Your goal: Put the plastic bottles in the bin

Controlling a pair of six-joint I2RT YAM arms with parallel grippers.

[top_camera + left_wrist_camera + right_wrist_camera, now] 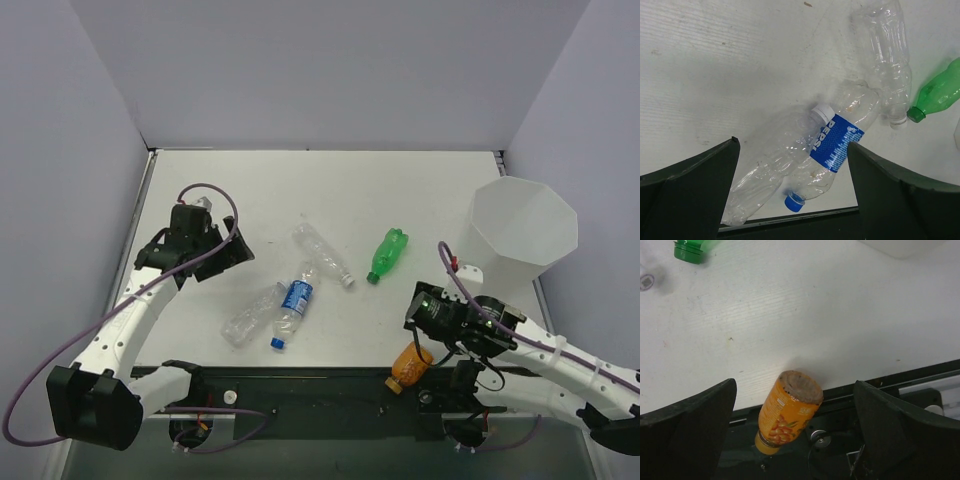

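Task status: no bottle shows inside the white bin, which stands upright at the right side of the table; its interior looks bare from the top view. All five bottles are outside it.

Locations:
- The green bottle lies mid-table, well apart from the bin.
- One clear bottle lies just left of it.
- The second clear bottle and the Pepsi bottle lie side by side and touching.
- The amber-orange bottle sits at the near table edge, tipped neck-down over the black base rail.

Grippers:
- The left gripper has its jaws spread wide, holds nothing, and hovers near the Pepsi and clear pair.
- The right gripper is likewise spread and empty, poised above the amber-orange bottle.

Assessment: nothing is delivered and five transfers remain. The amber-orange bottle is the likely first pick, and its overhang risks a slip
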